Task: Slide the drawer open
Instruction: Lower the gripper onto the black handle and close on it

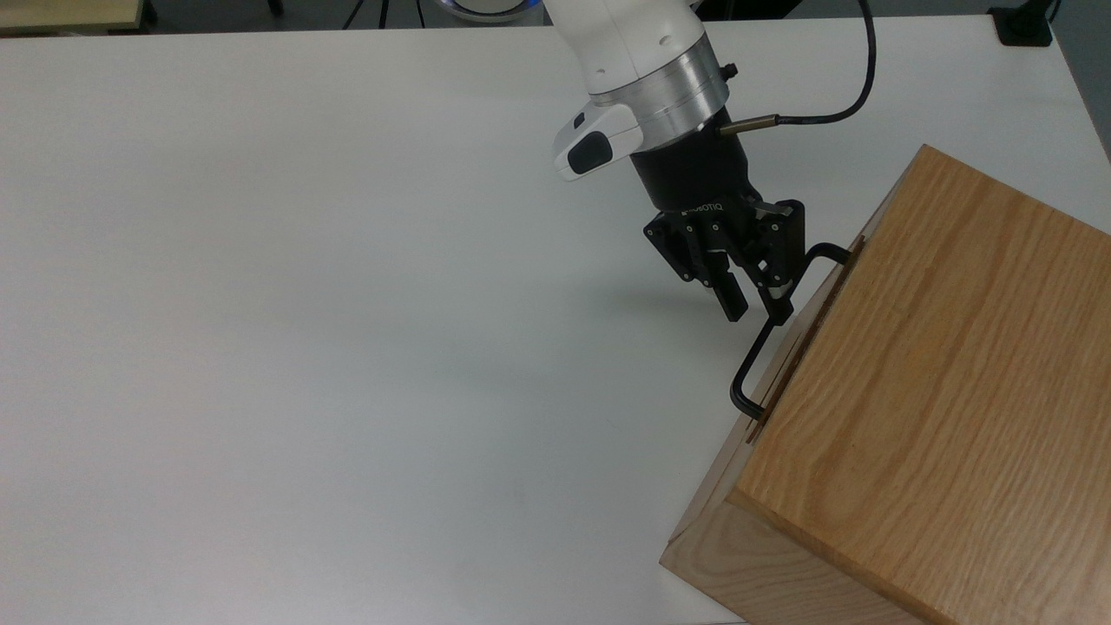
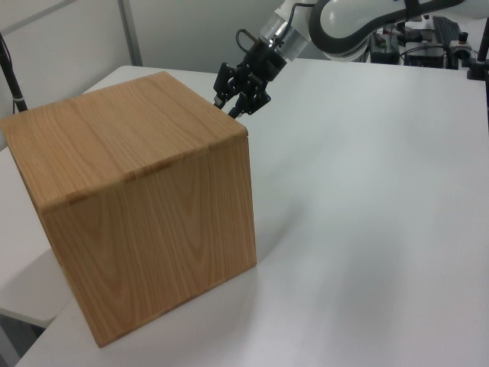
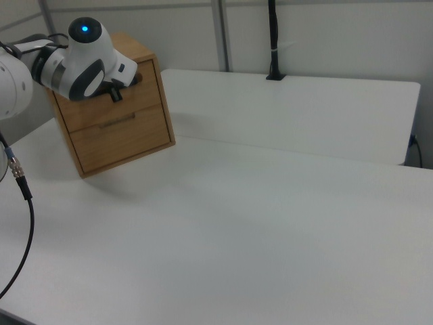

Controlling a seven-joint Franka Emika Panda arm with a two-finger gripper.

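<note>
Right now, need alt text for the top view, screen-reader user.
A robot arm's black gripper reaches down at the black bar handle on the front of an oak box, fingers open, one on each side of the bar. The drawer looks closed, and the box sits at the top view's right edge on a white table.

the white counter (image 1: pixel 304 347) lies bare and wide on the top view's left, so a gripper can pass freely there. the big wooden casing (image 1: pixel 937 408) stands at the top view's right edge and blocks that side. in front of it the black handle (image 1: pixel 753 360) of the drawer (image 1: pixel 803 334) sticks out, with a narrow gap between bar and front panel. the gripper (image 1: pixel 755 308) is at the upper part of this bar, fingers (image 1: pixel 733 304) parted, one on each side of it. a black cable (image 1: pixel 855 82) hangs behind the arm. in the right view, a black post (image 3: pixel 272 40) stands at the counter's far edge, well apart from the casing.
</note>
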